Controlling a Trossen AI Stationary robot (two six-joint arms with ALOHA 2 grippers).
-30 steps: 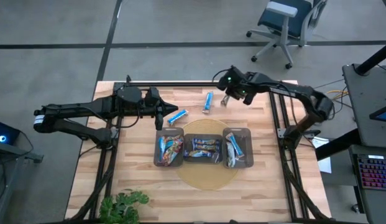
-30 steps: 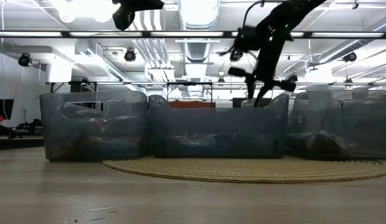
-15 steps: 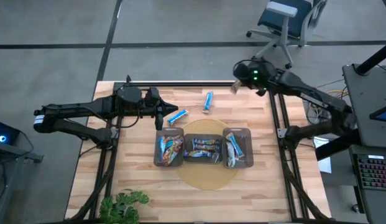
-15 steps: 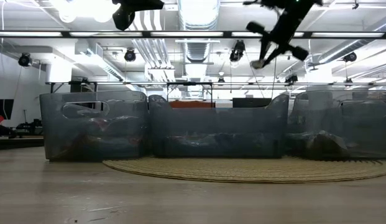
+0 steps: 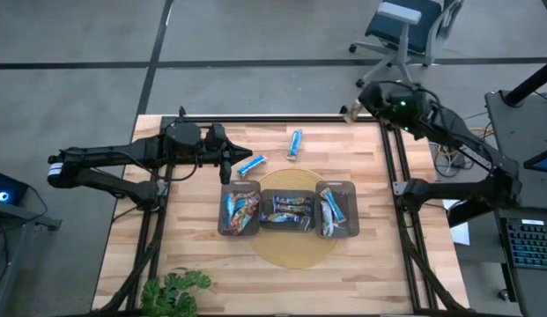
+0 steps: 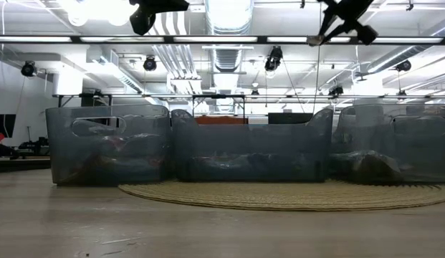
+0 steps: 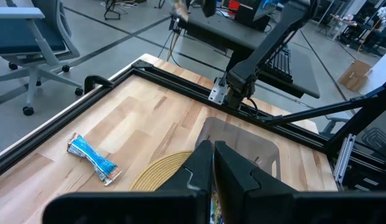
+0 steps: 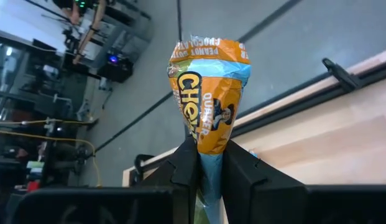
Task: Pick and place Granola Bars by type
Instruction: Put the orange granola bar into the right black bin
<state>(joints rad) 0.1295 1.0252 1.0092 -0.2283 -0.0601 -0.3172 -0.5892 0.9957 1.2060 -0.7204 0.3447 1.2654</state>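
My right gripper (image 5: 353, 111) hangs high over the table's far right corner, shut on an orange wrapped granola bar (image 8: 208, 93). Two bright blue bars (image 5: 251, 164) (image 5: 295, 143) lie flat on the wood beyond the trays. Three dark trays (image 5: 240, 210) (image 5: 286, 210) (image 5: 336, 210) stand in a row with several bars inside. My left gripper (image 5: 227, 164) hovers shut and empty beside the nearer blue bar (image 7: 92, 160), with its fingertips (image 7: 213, 147) above the tray row. My right gripper pinches the orange bar by one end (image 8: 207, 157) between its two fingers (image 8: 185, 167). The rest of the bar sticks out past the fingertips, its crimped free end (image 8: 208, 48) farthest from them. The bar is lifted clear of the table.
A round woven mat (image 5: 295, 245) lies under the middle tray. A black frame rail (image 5: 282, 118) runs along the far edge and posts down both sides. A plant (image 5: 172, 291) sits at the near left corner. Bare wood lies far right of the trays (image 5: 357, 154).
My right gripper has risen from the table's far middle and drawn back toward the far right corner, tipping up from steeply downward to nearer level. The orange bar has gone with it, lifted clear off the wood. My left arm has kept still.
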